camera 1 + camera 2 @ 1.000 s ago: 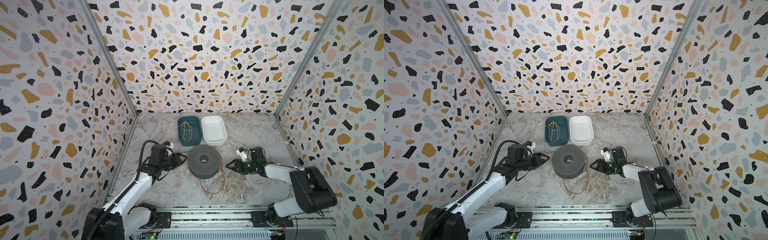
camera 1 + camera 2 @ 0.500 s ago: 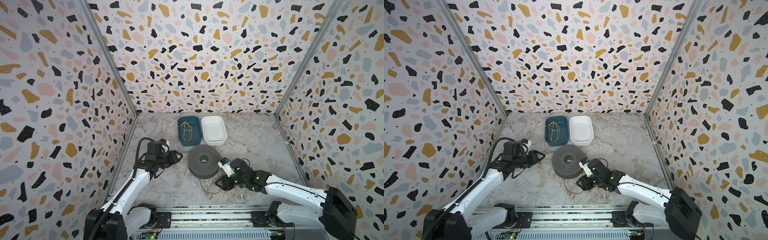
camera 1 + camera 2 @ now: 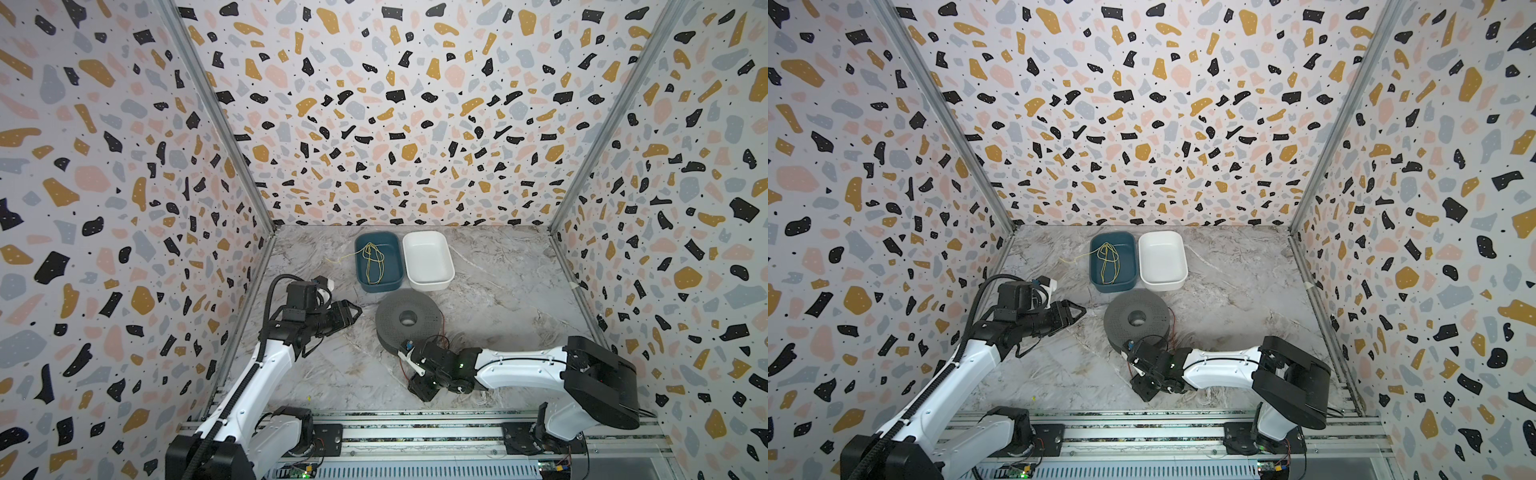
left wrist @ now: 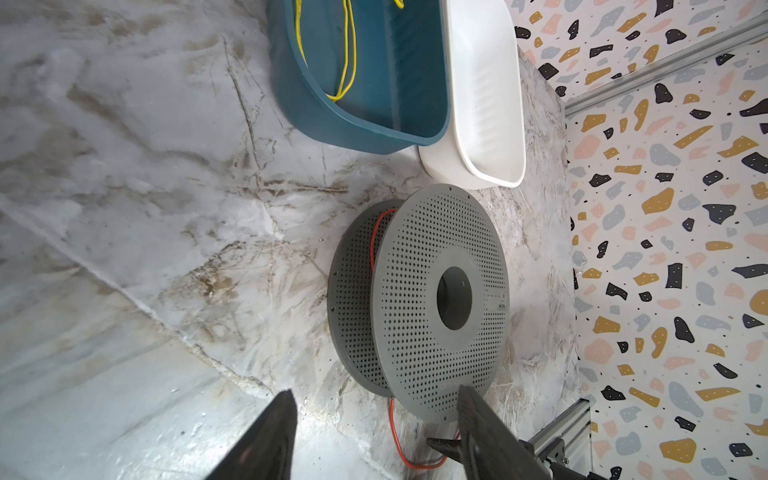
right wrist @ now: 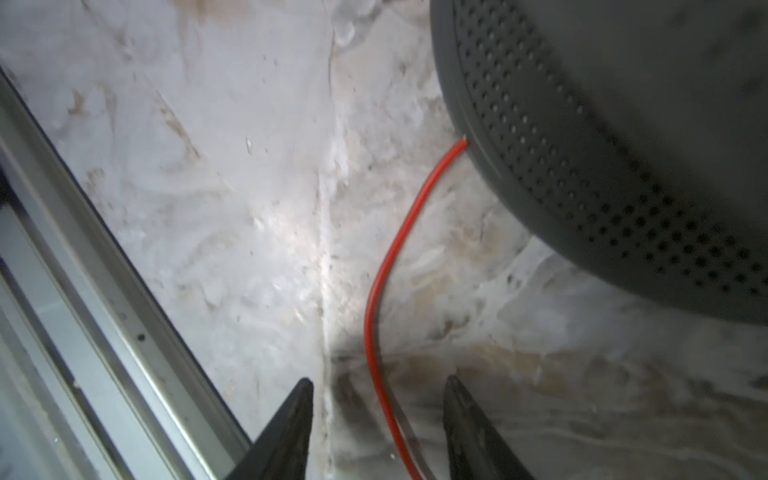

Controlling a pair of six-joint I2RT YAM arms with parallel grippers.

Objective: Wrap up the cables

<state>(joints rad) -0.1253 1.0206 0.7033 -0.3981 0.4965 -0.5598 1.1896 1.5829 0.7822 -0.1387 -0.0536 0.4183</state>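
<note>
A grey perforated spool (image 3: 408, 320) (image 3: 1136, 319) lies flat on the marble floor. The thin red cable (image 5: 388, 257) (image 4: 392, 424) runs out from under its near rim in a loose loop on the floor. One cable end rests against the spool's edge. My right gripper (image 5: 376, 384) (image 3: 417, 384) is low in front of the spool and open. The cable passes between its fingers, unpinched. My left gripper (image 4: 376, 395) (image 3: 356, 311) hovers left of the spool, open and holding nothing.
A blue bin (image 3: 378, 261) holding a yellow-green wire and a white bin (image 3: 428, 259) stand side by side behind the spool. The metal rail (image 3: 415, 432) runs along the front edge, close to my right gripper. Patterned walls enclose three sides.
My right arm swung from the spool's right side to its front, down over the cable loop, and its jaws narrowed. My left gripper drew back slightly and opened wider.
</note>
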